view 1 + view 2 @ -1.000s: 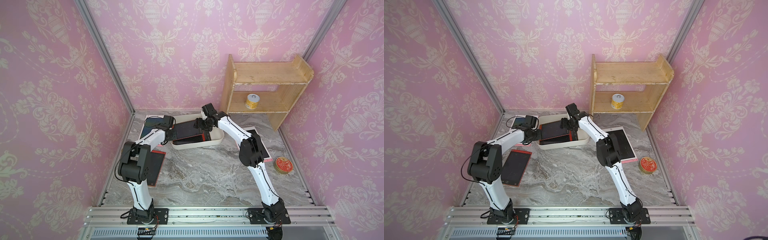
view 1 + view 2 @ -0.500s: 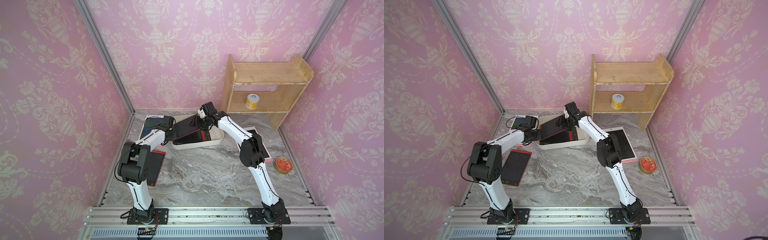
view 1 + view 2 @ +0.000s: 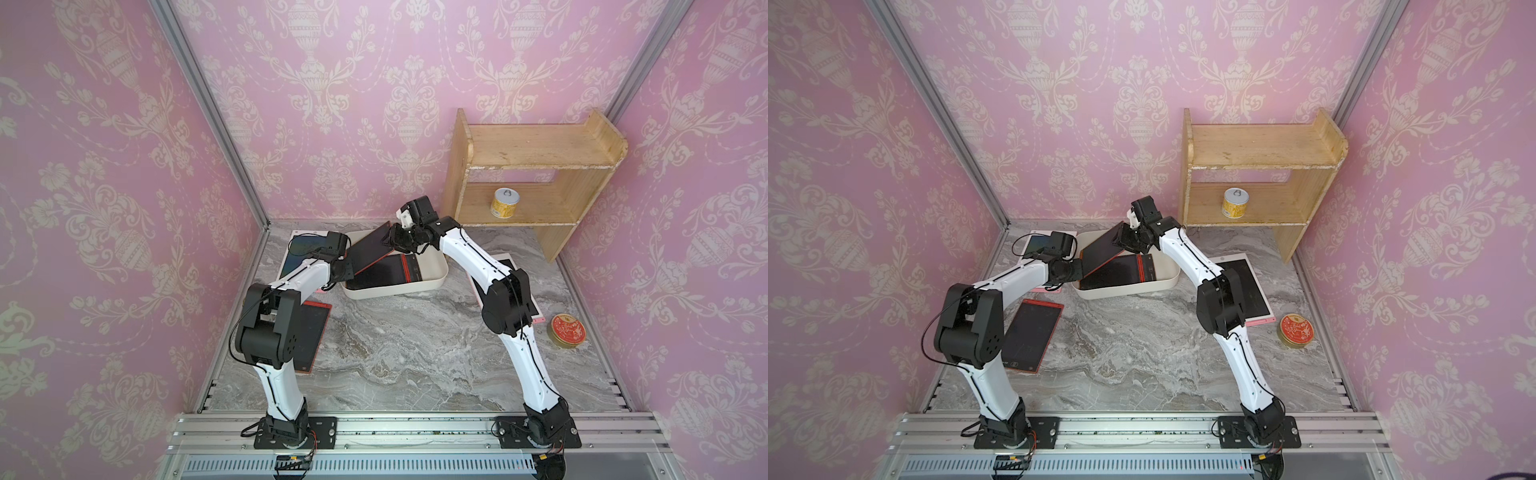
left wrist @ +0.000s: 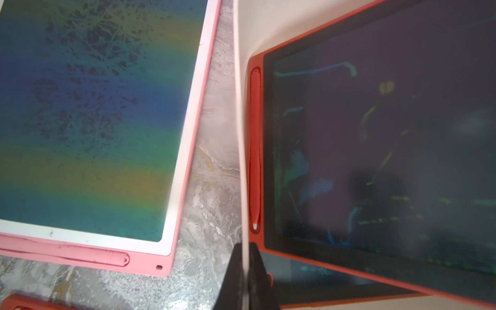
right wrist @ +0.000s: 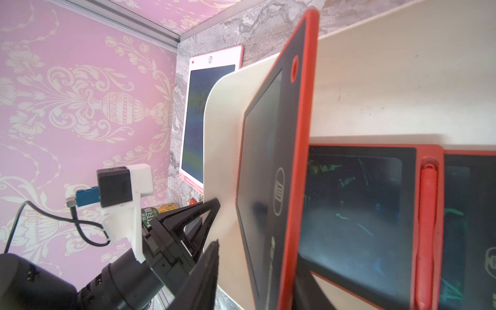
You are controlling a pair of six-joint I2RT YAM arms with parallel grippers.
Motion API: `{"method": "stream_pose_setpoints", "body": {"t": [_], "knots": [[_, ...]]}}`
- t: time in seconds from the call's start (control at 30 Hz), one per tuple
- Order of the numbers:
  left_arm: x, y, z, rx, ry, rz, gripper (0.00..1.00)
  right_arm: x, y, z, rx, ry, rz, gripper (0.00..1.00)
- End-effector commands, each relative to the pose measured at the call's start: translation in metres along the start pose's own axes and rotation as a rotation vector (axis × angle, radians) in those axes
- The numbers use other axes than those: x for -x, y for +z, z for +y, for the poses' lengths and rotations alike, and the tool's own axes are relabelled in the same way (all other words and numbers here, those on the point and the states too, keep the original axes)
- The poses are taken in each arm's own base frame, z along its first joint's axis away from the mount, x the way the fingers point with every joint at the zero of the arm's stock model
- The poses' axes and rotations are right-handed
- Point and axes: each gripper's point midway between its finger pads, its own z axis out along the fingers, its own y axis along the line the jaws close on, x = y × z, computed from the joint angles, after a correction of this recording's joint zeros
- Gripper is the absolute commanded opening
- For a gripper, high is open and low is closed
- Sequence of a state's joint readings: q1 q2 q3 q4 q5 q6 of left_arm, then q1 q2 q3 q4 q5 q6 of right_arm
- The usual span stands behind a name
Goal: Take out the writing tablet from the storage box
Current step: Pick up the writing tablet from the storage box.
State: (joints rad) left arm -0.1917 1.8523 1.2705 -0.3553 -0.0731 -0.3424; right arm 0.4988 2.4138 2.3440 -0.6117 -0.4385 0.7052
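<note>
The off-white storage box (image 3: 432,282) (image 3: 1167,283) stands at the back middle of the table. My left gripper (image 3: 347,268) (image 4: 245,257) is shut on its left wall (image 4: 239,107). Inside it, a red-framed writing tablet (image 3: 370,249) (image 3: 1102,249) (image 5: 271,161) is tilted, with its far end raised above the rim. A second red tablet (image 3: 386,272) (image 5: 357,209) lies flat under it. My right gripper (image 3: 395,239) (image 5: 257,257) straddles the raised end. One finger (image 5: 212,265) stands clear of the screen face, and the other is behind the tablet.
A wooden shelf (image 3: 536,166) at the back right holds a yellow can (image 3: 503,202). A pink-framed tablet (image 3: 303,249) lies left of the box, a red one (image 3: 311,336) at the front left, and another (image 3: 505,264) under the right arm. A round red tin (image 3: 567,330) sits at the right.
The upper tablet's far end has risen from nearly flat to a steep tilt. My right jaws have narrowed around it. The left gripper has stayed on the box wall.
</note>
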Motion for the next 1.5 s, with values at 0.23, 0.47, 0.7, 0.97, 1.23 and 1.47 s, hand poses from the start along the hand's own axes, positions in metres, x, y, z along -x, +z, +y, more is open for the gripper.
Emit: {"method": "stream_pose_setpoints", "body": {"t": [0.23, 0.47, 0.7, 0.97, 1.23, 1.47], "knots": [[-0.024, 0.000, -0.002, -0.018, 0.001, 0.077, 0.00, -0.004, 0.001, -0.007, -0.017, 0.002, 0.002, 0.16], [-0.023, -0.002, -0.002, -0.018, 0.000, 0.071, 0.01, -0.006, -0.002, -0.007, -0.021, 0.018, -0.005, 0.02], [-0.022, -0.004, -0.002, -0.017, -0.001, 0.067, 0.04, -0.003, -0.006, 0.000, 0.009, 0.051, -0.033, 0.00], [-0.020, -0.007, 0.000, -0.011, 0.000, 0.056, 0.11, 0.004, -0.016, 0.007, 0.039, 0.104, -0.094, 0.00], [-0.019, -0.007, -0.001, -0.019, 0.004, 0.052, 0.14, 0.007, -0.032, 0.012, 0.055, 0.142, -0.171, 0.00], [-0.014, -0.008, 0.000, -0.020, 0.010, 0.042, 0.17, 0.008, -0.045, 0.013, 0.054, 0.156, -0.213, 0.00]]}}
